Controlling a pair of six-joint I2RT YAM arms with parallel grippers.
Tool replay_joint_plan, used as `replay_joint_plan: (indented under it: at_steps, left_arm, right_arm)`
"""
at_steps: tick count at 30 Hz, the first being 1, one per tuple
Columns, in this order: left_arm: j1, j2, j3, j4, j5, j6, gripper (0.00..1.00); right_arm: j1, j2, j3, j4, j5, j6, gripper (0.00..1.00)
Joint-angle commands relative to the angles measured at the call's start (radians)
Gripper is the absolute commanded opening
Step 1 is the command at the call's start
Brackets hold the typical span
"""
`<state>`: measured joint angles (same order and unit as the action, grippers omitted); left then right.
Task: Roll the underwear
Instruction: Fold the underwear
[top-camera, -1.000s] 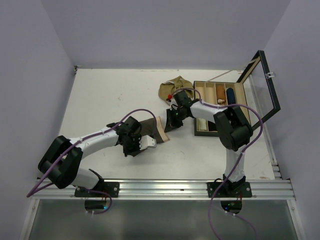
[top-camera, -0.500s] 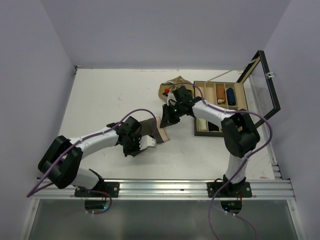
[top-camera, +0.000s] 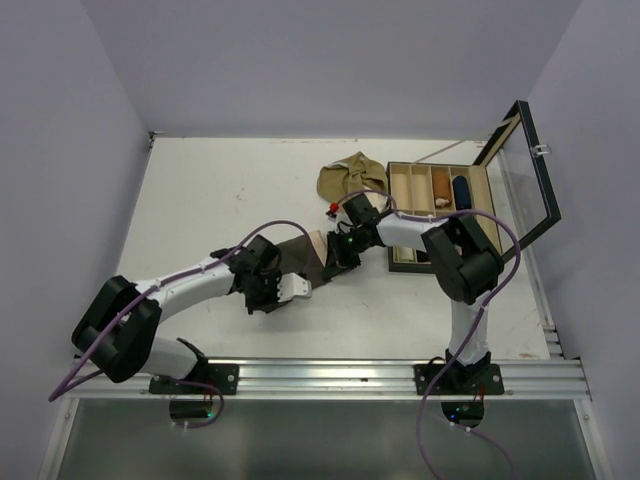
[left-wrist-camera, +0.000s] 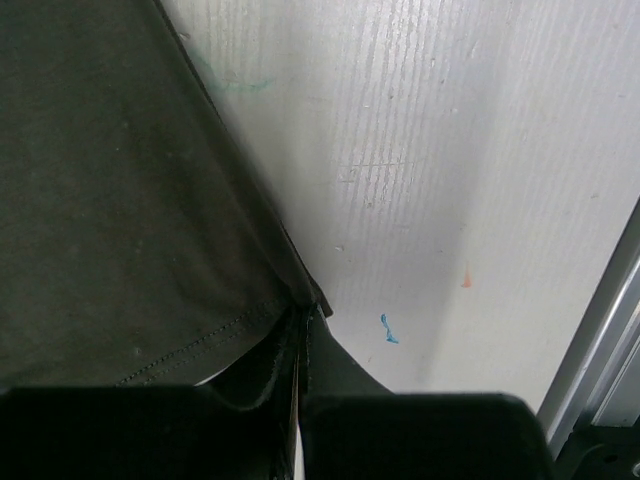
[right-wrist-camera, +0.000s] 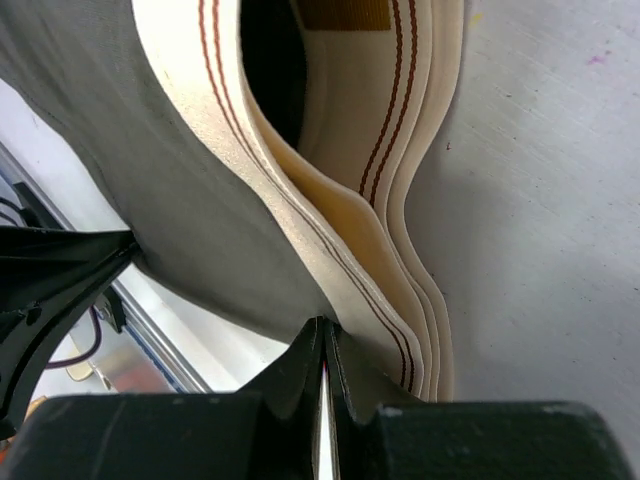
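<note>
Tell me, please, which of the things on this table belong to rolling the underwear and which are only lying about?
For the job:
dark brown underwear, mid-table
olive underwear, bunched further back

Lying about:
open box with compartments, on the right
blue roll inside that box

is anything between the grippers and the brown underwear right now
Nothing visible. The left gripper is shut on the brown underwear's dark hem, and the right gripper is closed on its cloth beside the waistband. The olive pair lies apart, farther back beside the box.
</note>
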<state>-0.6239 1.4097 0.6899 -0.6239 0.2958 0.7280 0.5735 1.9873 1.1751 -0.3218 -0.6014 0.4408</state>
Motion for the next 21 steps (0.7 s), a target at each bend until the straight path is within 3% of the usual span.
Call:
replay_joint_plan:
  at_steps: [1,4,6,12,17,21]
  left_arm:
    - [0.013,0.046,-0.09,-0.014,-0.095,0.066,0.02]
    - [0.021,0.031,-0.093,-0.025,-0.101,0.077,0.02]
    - [0.027,0.012,-0.084,-0.046,-0.095,0.082,0.09]
    - [0.093,-0.101,0.013,-0.141,-0.008,0.097,0.36]
    - [0.272,-0.11,0.179,-0.25,0.21,0.129,0.38]
    - [0.358,-0.086,0.252,-0.235,0.386,0.049,0.37]
  right_arm:
    - [-0.014,0.018,-0.026,0.023,0.095,-0.039,0.08]
    - [-0.014,0.013,-0.029,0.033,0.089,-0.036,0.08]
    - [-0.012,0.007,-0.028,0.036,0.072,-0.025,0.08]
    - [0.006,-0.025,-0.057,0.098,0.019,0.024,0.09]
    - [0.029,-0.041,-0.104,0.225,-0.021,0.125,0.11]
    - [0.039,-0.039,-0.135,0.277,-0.032,0.188,0.12]
